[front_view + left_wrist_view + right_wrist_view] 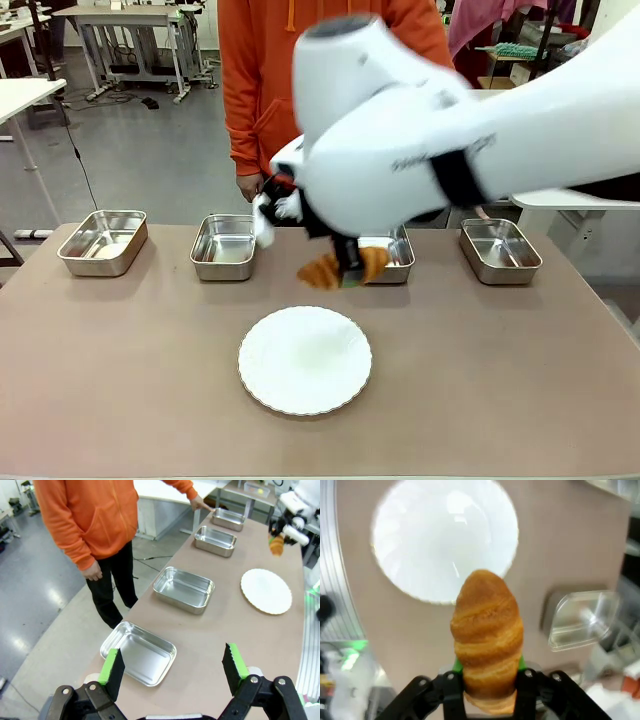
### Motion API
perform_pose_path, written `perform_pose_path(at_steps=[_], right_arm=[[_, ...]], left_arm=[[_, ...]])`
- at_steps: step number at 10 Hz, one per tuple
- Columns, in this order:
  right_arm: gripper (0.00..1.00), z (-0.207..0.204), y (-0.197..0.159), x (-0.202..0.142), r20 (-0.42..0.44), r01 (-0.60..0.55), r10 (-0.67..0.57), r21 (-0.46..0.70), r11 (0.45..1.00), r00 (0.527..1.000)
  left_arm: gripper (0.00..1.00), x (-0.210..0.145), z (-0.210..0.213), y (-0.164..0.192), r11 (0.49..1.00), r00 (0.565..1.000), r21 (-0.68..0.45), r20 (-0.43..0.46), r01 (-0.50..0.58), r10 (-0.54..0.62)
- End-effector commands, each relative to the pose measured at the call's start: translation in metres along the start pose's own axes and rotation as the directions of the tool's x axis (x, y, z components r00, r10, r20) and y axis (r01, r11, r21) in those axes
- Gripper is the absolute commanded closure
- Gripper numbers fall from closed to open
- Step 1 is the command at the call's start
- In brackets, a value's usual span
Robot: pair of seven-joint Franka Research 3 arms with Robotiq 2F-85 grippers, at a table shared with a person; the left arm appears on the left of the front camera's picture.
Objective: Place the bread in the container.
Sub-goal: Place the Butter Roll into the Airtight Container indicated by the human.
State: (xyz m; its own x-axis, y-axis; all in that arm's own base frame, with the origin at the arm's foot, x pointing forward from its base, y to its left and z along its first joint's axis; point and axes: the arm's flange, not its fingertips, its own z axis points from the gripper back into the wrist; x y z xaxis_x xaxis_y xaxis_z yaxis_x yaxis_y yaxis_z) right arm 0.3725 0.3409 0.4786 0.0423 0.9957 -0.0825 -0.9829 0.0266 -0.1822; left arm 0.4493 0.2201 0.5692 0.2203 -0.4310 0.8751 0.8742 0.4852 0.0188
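Croissant (487,637) is clamped between the right gripper's (487,680) green pads, sticking straight out past the fingertips in the right wrist view, with the white plate (445,535) below it on the table, up around 11 o'clock of the bread in that shot. In the front view the right arm (420,130) swings in from 3 o'clock and blocks a lot of the middle, and the croissant hangs in the gripper (350,268) above the table, between the plate (305,360) and the third tray (398,258), just off that tray's near-left corner. It isn't in any tray yet. Four steel trays sit in a row along the far side: first tray (103,241) at the far left, second tray (224,246), the third one partly hidden behind the arm, and fourth tray (499,249) at the far right. All the ones I can see into look empty. The plate is at about 6 o'clock of the croissant, closer to the robot. A person in an orange hoodie (260,90) stands at the far edge, around 12 o'clock; in the left wrist view one hand (201,503) reaches toward the farthest tray. The left gripper (172,667) has its jaws spread wide with nothing between them, hovering near the end tray (138,653).
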Motion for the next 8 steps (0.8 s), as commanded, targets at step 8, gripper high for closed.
perform_pose_path(at_steps=[8], right_arm=[[0.59, 0.01, -0.046, -0.152, 0.008, 0.712, -0.715, 0.082, 0.697, 0.699]], left_arm=[[0.0, 0.001, 0.0, -0.002, 1.0, 1.0, -0.007, 0.008, 0.012, -0.012]])
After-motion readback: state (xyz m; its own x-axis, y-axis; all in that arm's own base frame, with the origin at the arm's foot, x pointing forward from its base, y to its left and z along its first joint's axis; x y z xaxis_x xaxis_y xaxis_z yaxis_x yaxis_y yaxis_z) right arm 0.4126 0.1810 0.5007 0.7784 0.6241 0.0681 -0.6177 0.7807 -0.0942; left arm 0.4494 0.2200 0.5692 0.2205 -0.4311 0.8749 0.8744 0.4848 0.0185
